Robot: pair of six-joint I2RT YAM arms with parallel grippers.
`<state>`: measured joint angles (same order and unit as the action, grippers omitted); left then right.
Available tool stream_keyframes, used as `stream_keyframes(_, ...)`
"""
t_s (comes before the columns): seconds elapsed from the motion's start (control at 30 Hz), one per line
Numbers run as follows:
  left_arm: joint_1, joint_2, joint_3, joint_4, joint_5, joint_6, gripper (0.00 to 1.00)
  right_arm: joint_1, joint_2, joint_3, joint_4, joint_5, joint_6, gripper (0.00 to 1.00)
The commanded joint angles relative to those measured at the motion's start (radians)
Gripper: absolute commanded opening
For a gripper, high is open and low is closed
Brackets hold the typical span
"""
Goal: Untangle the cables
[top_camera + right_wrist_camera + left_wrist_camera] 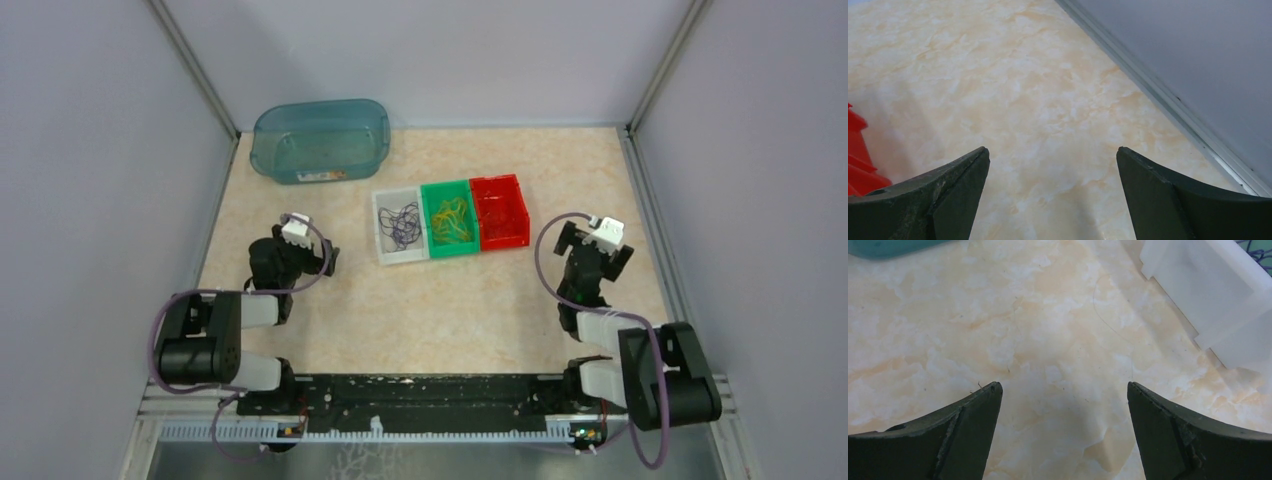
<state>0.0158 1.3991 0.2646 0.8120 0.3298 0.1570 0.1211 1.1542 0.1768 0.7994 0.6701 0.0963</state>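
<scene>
Tabletop (pixel 430 310), beige marbled, between grey walls (pixel 90 150); left fingers (pixel 963 440) and right fingers (pixel 1158 200) spread wide, empty.

We saw the left arm (pixel 205 342) at seven o'clock and the right arm (pixel 665 375) at five: black joints, white links, a mauve cable (pixel 538 258) looping along each, a white block (pixel 296 229) at each wrist. Fingers (pixel 958 440) were dark, curved, tapering.

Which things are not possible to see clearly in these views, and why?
1) red bin: the top view is too small to show whether anything lies inside; the right wrist view's left edge cuts off all but a corner.
2) purple cables: too small in the top view to judge tangling; cut off by the upper right corner in the left wrist view.
3) teal tub, top view: contents unclear through tinted plastic.
</scene>
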Motion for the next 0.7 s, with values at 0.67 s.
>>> stream_keyframes(0.67, 0.000, 0.175, -0.019, 0.423, -0.048, -0.051, 1.00, -0.022, 0.298, -0.016, 0.471, -0.319, -0.085, 0.99)
